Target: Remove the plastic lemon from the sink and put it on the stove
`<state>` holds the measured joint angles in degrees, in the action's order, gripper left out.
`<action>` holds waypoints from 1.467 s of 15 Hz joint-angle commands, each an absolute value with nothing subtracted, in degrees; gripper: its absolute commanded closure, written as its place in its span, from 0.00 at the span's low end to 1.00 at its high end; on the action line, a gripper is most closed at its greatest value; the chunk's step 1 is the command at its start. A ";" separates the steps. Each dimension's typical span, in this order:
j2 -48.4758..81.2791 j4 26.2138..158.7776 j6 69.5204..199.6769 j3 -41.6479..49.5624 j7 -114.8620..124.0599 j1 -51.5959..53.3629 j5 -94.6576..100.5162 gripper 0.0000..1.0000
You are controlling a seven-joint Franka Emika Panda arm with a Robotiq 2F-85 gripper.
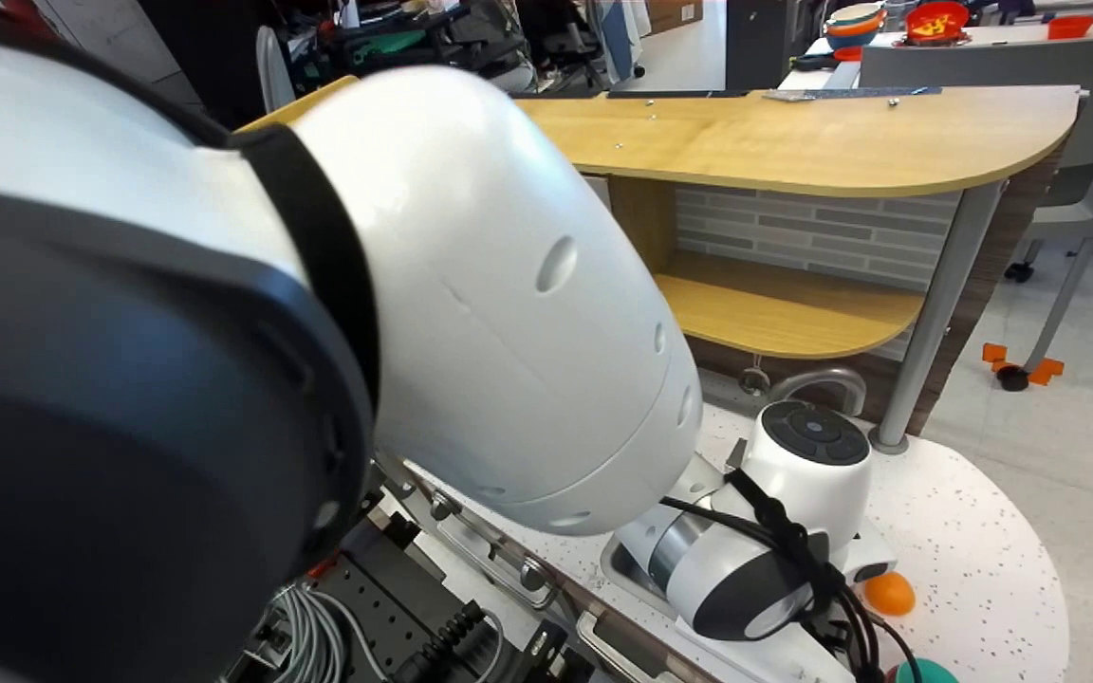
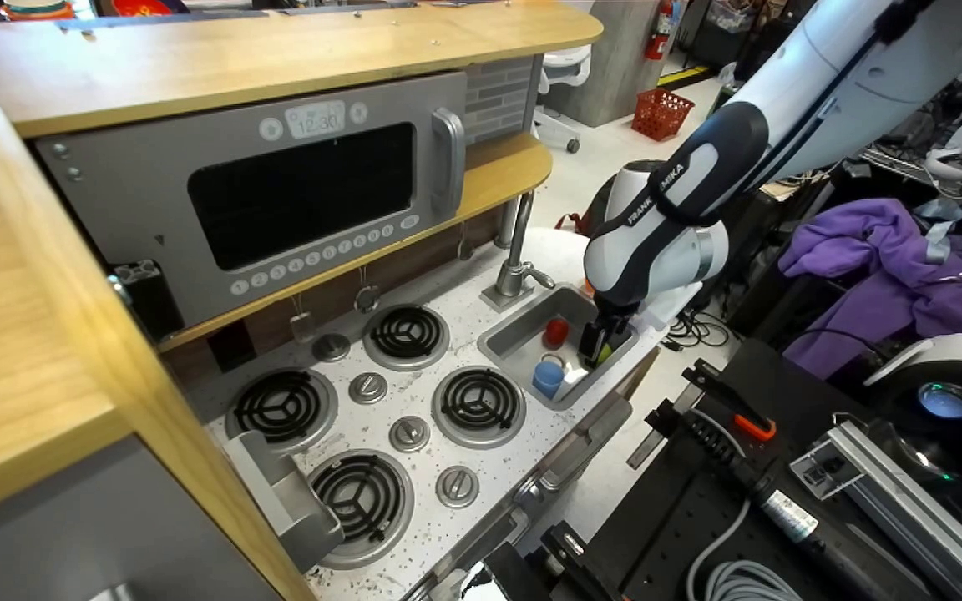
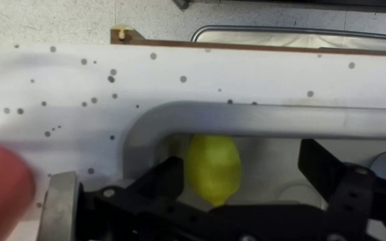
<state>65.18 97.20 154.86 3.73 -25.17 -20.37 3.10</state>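
The speckled white bench [image 2: 523,438] of a toy kitchen carries a stove [image 2: 481,405] of four black coil burners at one end and, toward its rounded end, a grey sink [image 3: 263,120] set near the front edge. The yellow lemon [image 3: 213,167] lies inside the sink, in the corner nearest both the front edge and the rounded end; its narrow tip, in the wrist view, is turned away from the front edge. The gripper [image 3: 241,162] points down over the sink with its black fingers [image 3: 166,174] spread wide, one on either side of the lemon. The lemon sits nearer the finger on the rounded-end side; whether the two touch cannot be told. In both exterior views the white robot arm [image 2: 673,209] reaches over the sink end of the bench. In an exterior view a blue cup [image 2: 548,379] is in the sink, toward the stove and the front edge, and a red rounded object [image 2: 556,333] lies farther toward the back edge. The faucet [image 2: 513,277] rises between the sink and the back edge. On the rounded end, in an exterior view, an orange ball [image 1: 889,595] rests beyond the sink, with a teal object [image 1: 926,672] nearby, partly cut off. A reddish object [image 3: 2,190], blurred, shows beside the sink in the wrist view.
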 commanded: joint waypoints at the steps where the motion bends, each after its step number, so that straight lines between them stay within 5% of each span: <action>1: 68.93 94.31 155.96 4.14 -22.76 -18.41 5.32 0.00; 8: 68.51 95.01 157.94 7.90 -18.39 -14.52 7.72 0.00; 11: 68.39 96.11 160.57 10.71 -16.30 -11.04 10.41 0.34; 13: 68.20 96.67 161.56 11.43 -15.34 -9.66 11.62 0.32; 14: 68.14 96.93 162.05 11.59 -14.70 -9.09 11.85 0.55; 15: 68.18 97.17 162.43 11.61 -14.16 -8.53 11.91 0.56; 18: 67.61 98.57 162.53 11.03 -12.91 -7.38 11.32 0.81; 22: 63.54 102.45 161.48 9.59 -12.73 -7.99 10.55 0.87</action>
